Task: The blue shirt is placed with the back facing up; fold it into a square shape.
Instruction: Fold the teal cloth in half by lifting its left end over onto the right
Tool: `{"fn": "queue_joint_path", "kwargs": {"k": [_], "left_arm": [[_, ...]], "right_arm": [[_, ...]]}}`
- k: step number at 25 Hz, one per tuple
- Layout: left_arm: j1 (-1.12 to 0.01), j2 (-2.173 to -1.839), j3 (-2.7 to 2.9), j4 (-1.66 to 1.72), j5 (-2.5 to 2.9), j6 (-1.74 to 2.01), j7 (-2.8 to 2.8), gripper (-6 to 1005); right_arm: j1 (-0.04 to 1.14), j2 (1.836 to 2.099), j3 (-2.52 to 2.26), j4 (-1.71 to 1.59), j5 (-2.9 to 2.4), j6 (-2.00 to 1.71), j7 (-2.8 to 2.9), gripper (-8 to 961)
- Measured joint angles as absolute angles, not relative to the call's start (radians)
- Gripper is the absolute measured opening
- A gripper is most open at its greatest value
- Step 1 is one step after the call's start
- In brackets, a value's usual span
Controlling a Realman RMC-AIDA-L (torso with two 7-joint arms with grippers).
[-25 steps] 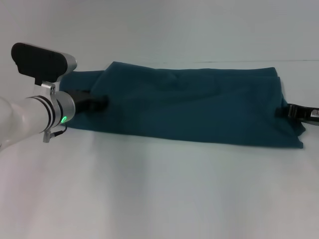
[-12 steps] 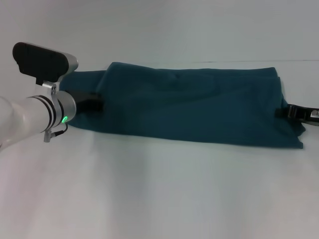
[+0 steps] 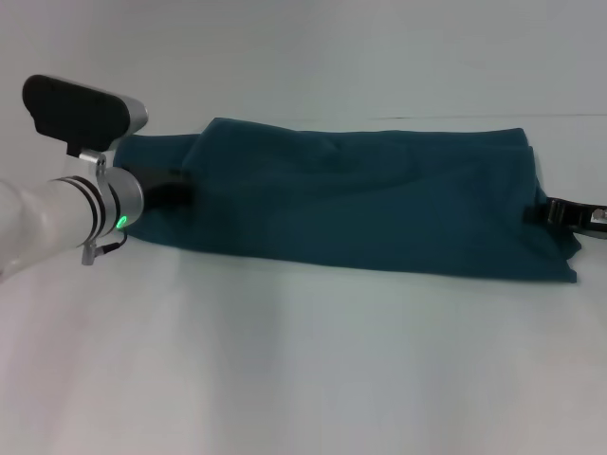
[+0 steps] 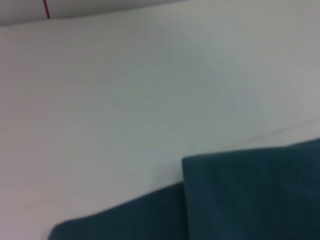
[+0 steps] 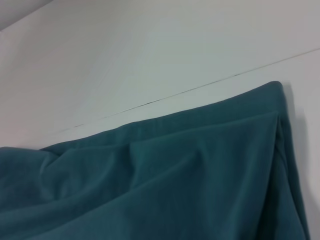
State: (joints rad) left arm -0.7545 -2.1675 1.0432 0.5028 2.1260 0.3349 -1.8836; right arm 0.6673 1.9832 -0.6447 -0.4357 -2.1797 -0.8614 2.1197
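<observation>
Left gripper (image 3: pixel 178 190) sits at the shirt's (image 3: pixel 379 204) left end, right gripper (image 3: pixel 560 212) at its right edge; grip state of both cannot be told. Shirt lies as a long folded band on the white surface (image 3: pixel 303 360), plain teal side up, slightly wrinkled.

We see the blue shirt (image 3: pixel 370 204) lying flat on the table (image 3: pixel 303 360), stretched from nine to three o'clock across its far half. Our left gripper (image 3: pixel 175 190) sits over the nine o'clock end; our right gripper (image 3: pixel 569 214) at the three o'clock edge.
</observation>
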Motion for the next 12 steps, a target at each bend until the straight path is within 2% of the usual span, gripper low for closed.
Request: {"fn": "queue_joint_path", "kwargs": {"k": [12], "left_arm": [[-0.736, -2.169, 1.025, 0.523, 2.125, 0.309, -1.891, 19]], "right_arm": [[0.669, 1.983, -0.646, -0.425, -2.18, -0.85, 2.119, 9]]}}
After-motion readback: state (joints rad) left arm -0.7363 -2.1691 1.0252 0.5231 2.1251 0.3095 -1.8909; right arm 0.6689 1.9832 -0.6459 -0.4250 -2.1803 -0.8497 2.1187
